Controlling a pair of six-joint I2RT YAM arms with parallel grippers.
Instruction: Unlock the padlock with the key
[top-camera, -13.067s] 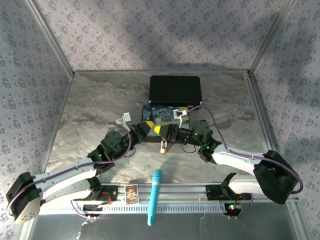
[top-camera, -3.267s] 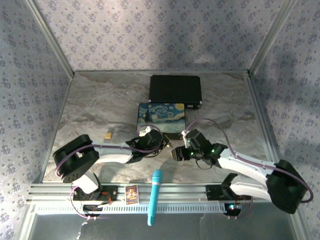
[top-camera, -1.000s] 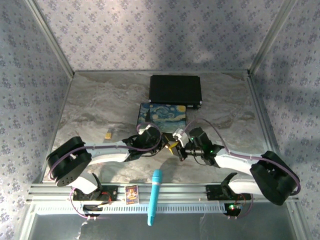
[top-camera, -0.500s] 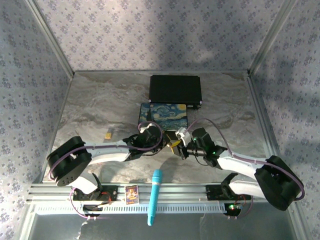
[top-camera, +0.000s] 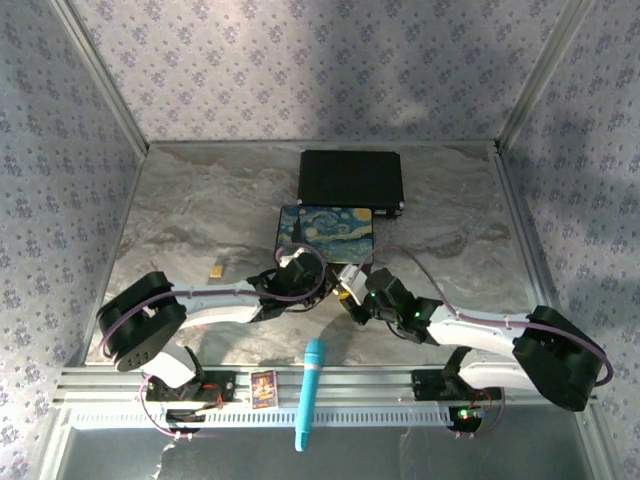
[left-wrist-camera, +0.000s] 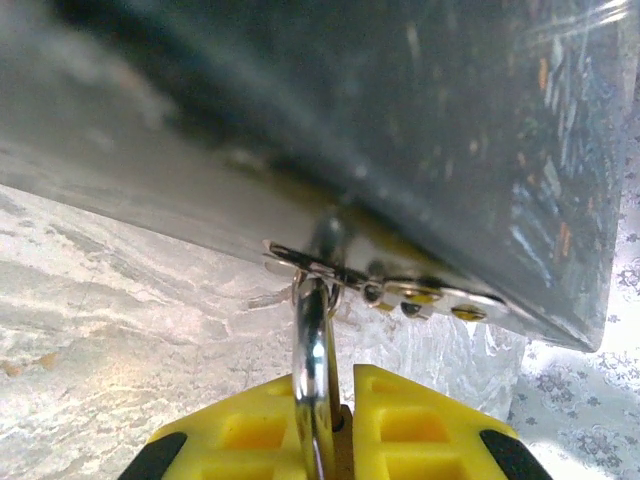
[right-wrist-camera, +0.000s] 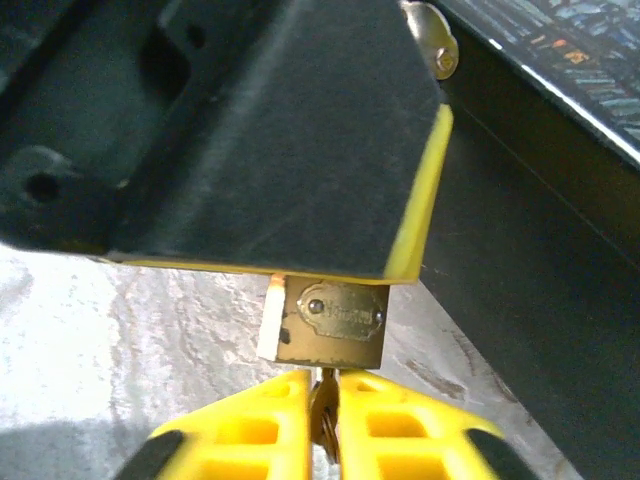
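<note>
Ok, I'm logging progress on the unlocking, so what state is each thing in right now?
padlock: shackle through the box's hasp; locked or unlocked, cannot tell.
key: pushed into the padlock's underside.
painted box: lid down.
left claw: shut on the padlock's shackle.
right claw: slightly open around the key.

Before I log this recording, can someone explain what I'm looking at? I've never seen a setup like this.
The machine is a left arm and a right arm bolted to a table. One picture looks down from above; the other two come from a camera on each wrist. On the table lie a painted box, a black box and a small yellow block. The left fingers pinch the silvery shackle of the brass padlock, hooked through the painted box's clasp. The right fingers are slightly open around the key at the padlock's bottom.
</note>
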